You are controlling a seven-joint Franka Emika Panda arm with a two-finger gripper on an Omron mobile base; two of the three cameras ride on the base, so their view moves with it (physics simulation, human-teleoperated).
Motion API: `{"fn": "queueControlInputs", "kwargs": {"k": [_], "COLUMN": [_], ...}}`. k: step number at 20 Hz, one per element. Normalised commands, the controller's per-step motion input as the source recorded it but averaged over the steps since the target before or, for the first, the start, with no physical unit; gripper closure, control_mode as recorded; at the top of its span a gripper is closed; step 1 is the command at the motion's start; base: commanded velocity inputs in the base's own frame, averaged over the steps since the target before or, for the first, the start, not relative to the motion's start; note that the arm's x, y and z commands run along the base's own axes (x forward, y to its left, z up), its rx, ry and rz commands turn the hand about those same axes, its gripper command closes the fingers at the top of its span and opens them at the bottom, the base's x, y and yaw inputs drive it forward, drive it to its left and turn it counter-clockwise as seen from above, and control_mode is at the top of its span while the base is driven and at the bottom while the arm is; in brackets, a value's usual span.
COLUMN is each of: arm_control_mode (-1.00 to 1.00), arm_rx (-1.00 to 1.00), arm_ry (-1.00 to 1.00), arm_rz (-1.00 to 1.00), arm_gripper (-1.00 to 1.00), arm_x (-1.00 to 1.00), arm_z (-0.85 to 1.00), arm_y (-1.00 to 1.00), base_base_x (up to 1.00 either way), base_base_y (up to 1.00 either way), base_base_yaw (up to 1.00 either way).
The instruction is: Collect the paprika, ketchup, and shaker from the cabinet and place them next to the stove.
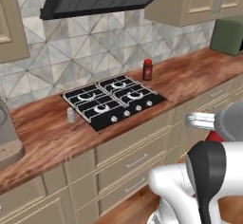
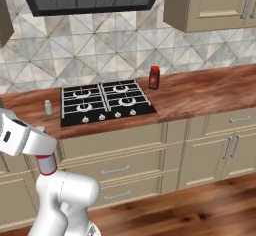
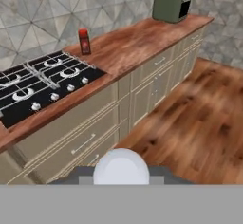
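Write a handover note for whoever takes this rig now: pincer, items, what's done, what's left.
Pincer: shut; what it holds, if anything, can't be told from the frames.
Paprika: on the counter just right of the stove, upright.
Shaker: on the counter just left of the stove, upright.
Done: paprika and shaker placed.
Left: ketchup must end up next to the stove.

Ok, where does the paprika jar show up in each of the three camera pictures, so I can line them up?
Left base view: the paprika stands on the wooden counter, upper centre-right, beside the stove's far right corner.
Right base view: the jar is right of centre, just off the stove's back right corner.
Hand view: it sits upper left, beyond the burners.
Shared landmark: the black stove right beside it in all three.
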Motion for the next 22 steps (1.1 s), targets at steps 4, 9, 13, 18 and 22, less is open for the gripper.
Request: {"fn": "queueControlInputs", "kwargs": {"k": [4,9,13,18,22], "arm_control_mode": [1.00,1.00,1.00,1.00,1.00], "arm_rx": [0.00,0.00,0.00,0.00,0.00], "arm_ry": [0.00,0.00,0.00,0.00,0.00], "arm_rz": [0.00,0.00,0.00,0.00,0.00], "arm_gripper": [1.00,1.00,1.00,1.00,1.00], "arm_x": [0.00,0.00,0.00,0.00,0.00], "arm_z": [0.00,0.00,0.00,0.00,0.00], "arm_y": [0.00,0.00,0.00,0.00,0.00], "base_base_x": [0.85,0.76,0.55,0.53,0.46], "base_base_y": [-0.44,-0.42,-0.32,-0.30,-0.37], "base_base_yaw": [0.20,0.22,0.27,0.30,0.30]}}
